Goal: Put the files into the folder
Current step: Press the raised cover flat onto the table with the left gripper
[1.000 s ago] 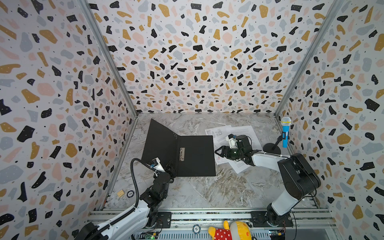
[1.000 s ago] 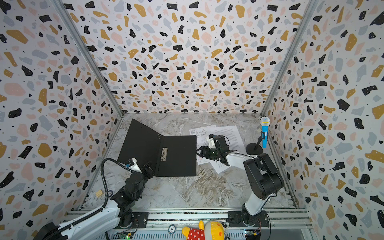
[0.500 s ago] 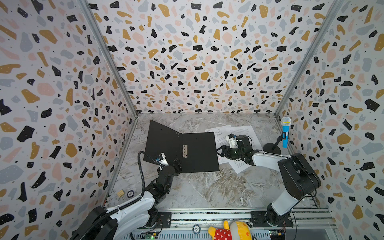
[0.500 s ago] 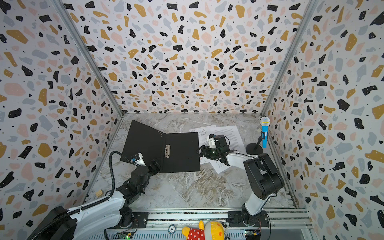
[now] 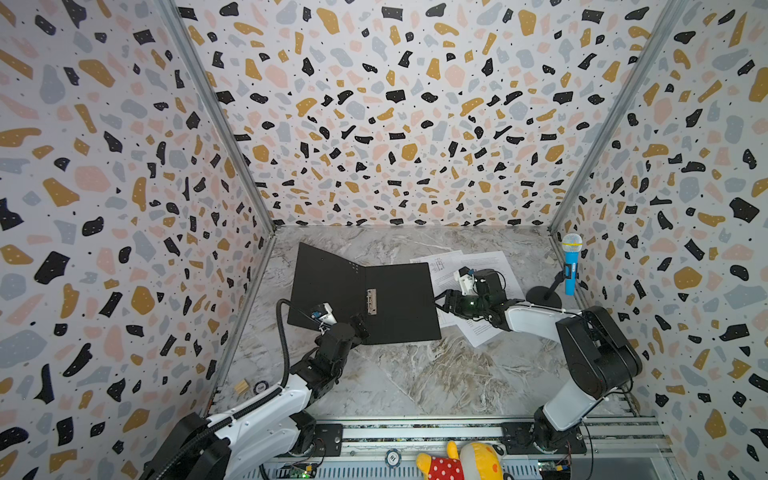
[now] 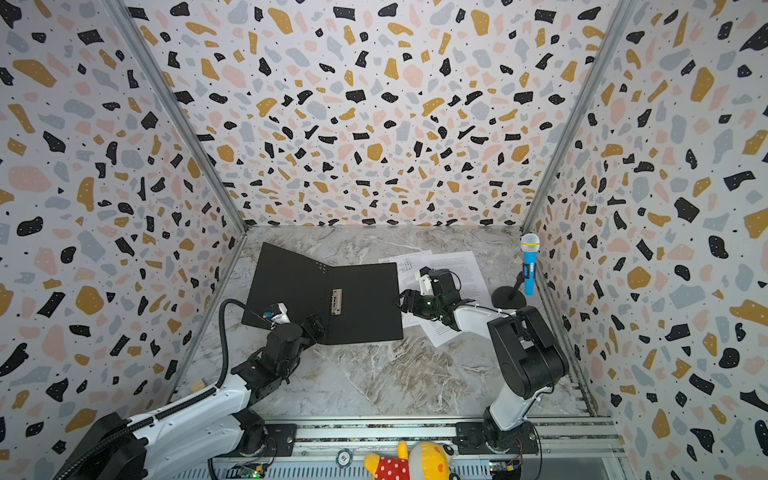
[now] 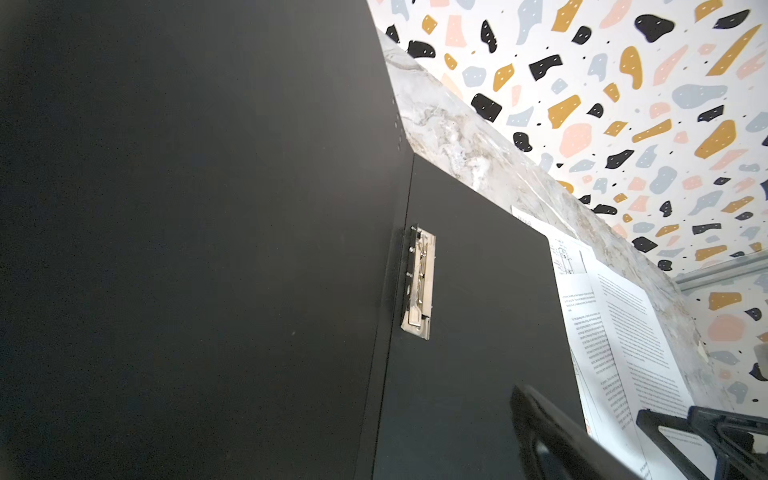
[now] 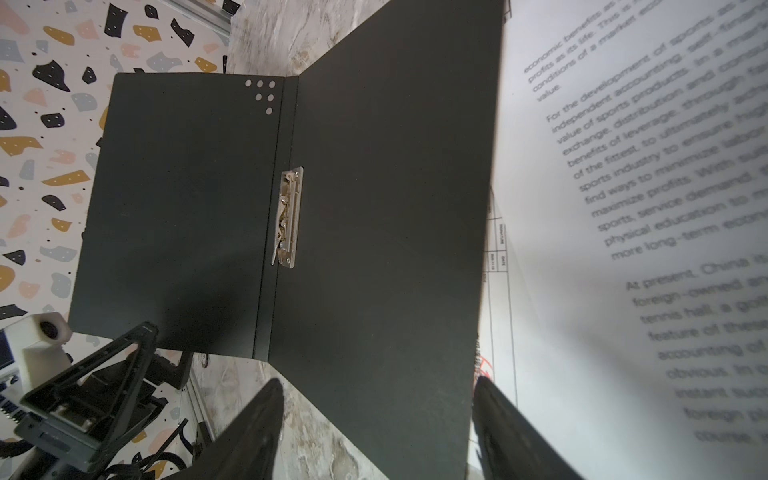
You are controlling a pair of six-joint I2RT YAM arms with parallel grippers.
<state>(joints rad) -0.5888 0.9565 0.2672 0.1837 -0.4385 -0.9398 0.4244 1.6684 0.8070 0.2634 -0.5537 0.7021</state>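
The folder (image 5: 399,307) lies open on the marble table, black inside up, with its metal clip (image 5: 371,301) at the spine, in both top views (image 6: 361,307). My left gripper (image 5: 347,326) stands open at the folder's near edge by the spine, and nothing is between its fingers. In the left wrist view only one finger (image 7: 552,440) shows. The files (image 5: 490,266) are white printed sheets right of the folder, partly under its right edge and my right arm. My right gripper (image 8: 378,436) is open, and its fingers straddle the folder's right cover edge (image 5: 442,301).
A blue toy microphone (image 5: 570,266) stands on a black stand by the right wall. A plush toy (image 5: 457,461) lies on the front rail. A small wooden block (image 5: 241,386) and a round token (image 5: 260,387) sit by the left wall. Patterned walls enclose three sides.
My left gripper has opened and shifted right along the folder's near edge. The left cover has dropped lower and the folder has slid slightly right. The right arm has not moved.
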